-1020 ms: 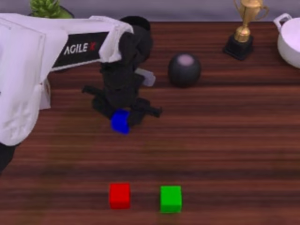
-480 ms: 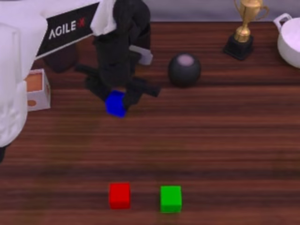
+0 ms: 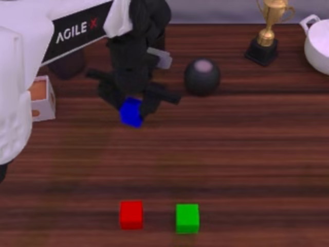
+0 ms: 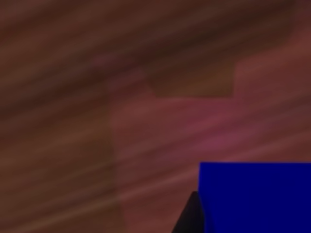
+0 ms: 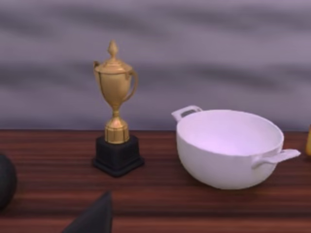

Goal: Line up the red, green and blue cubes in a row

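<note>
Blue cube, held between the fingers of the left gripper over the far-left part of the wooden table, just left of the dark sphere. In the left wrist view the same cube fills one corner of the frame, with a dark fingertip pressed against its side and only wood grain beyond it. Red cube and green cube rest on the near part of the table, side by side but apart, the red one on the left; both lie well apart from the held cube. A white box with an orange-brown top stands at the left edge, partly under the left arm. A gold trophy and a white two-handled pot occupy the far-right corner, and both appear in the right wrist view, trophy beside pot. Whether the right gripper's fingers are spread or pressed together cannot be told.
</note>
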Action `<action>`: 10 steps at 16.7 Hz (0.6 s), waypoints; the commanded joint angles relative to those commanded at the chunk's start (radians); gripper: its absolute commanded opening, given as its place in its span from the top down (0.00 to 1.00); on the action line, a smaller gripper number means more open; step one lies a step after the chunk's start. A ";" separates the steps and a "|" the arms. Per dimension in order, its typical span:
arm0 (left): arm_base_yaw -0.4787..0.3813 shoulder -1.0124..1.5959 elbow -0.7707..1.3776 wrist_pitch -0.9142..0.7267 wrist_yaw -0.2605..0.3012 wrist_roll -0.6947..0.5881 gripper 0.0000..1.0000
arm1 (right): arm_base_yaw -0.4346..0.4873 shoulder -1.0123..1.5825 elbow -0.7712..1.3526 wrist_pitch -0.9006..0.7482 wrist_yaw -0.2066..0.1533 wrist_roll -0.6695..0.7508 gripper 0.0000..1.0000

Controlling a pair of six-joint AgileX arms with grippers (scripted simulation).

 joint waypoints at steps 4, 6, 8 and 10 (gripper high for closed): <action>-0.120 0.014 0.029 -0.025 -0.003 -0.191 1.00 | 0.000 0.000 0.000 0.000 0.000 0.000 0.00; -0.201 0.018 0.038 -0.042 -0.004 -0.346 1.00 | 0.000 0.000 0.000 0.000 0.000 0.000 0.00; -0.290 0.020 0.045 -0.059 -0.005 -0.525 1.00 | 0.000 0.000 0.000 0.000 0.000 0.000 0.00; -0.376 0.017 0.049 -0.072 -0.006 -0.689 1.00 | 0.000 0.000 0.000 0.000 0.000 0.000 0.00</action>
